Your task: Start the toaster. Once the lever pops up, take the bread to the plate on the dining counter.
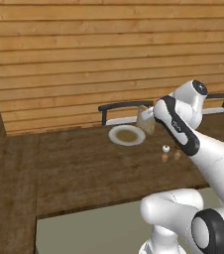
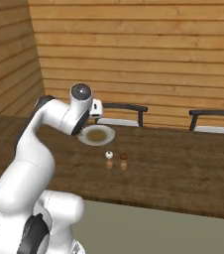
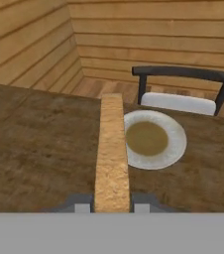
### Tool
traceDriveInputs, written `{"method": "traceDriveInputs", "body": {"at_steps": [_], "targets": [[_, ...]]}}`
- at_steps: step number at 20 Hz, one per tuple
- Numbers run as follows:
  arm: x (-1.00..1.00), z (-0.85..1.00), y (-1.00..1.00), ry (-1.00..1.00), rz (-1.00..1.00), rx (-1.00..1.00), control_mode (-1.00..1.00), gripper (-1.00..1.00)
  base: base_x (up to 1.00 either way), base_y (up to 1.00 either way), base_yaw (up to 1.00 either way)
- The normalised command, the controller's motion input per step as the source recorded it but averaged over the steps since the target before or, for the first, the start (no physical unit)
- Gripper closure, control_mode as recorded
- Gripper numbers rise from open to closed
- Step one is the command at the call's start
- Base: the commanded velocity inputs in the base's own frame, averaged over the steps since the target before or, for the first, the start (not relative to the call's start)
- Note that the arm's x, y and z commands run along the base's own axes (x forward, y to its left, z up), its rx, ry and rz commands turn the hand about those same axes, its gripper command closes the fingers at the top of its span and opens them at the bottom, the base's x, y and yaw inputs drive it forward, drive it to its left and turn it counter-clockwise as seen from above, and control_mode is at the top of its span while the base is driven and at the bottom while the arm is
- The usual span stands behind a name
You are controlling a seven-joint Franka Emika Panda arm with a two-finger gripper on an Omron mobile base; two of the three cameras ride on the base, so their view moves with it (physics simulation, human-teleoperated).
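The gripper [image 3: 112, 207] is clamped on the bread [image 3: 112, 154], a thin tan slice held edge-on between the two dark fingertips [image 3: 82, 204] and pointing away from the hand. In the left base view the bread [image 1: 146, 120] hangs over the dining counter [image 1: 84, 163], just at the right edge of the plate [image 1: 127, 134]. The white plate [image 3: 156, 139] lies flat on the dark wood, with a brownish centre, and the slice is above its right rim, not yet resting on it. Two small shakers [image 2: 116, 159] stand near the plate. A dark chair [image 3: 183, 89] sits behind the counter.
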Motion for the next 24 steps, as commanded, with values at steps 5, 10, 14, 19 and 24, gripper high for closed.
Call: {"method": "traceDriveInputs", "body": {"at_steps": [5,10,14,19,24], "targets": [[0.57,-0.48,0.05,0.01,0.0,0.0,-1.0,1.0,0.0,0.0,0.0],[0.49,-0.46,0.06,0.01,0.0,0.0,-1.0,1.0,0.0,0.0,0.0],[0.41,-0.52,0.11,0.0,0.0,-0.01,-1.0,1.0,0.0,0.0,0.0],[0.45,-0.36,0.13,0.0,0.0,0.0,-1.0,1.0,0.0,0.0,0.0],[0.49,-0.21,0.06,0.0,0.0,0.0,-1.0,1.0,0.0,0.0,0.0]]}}
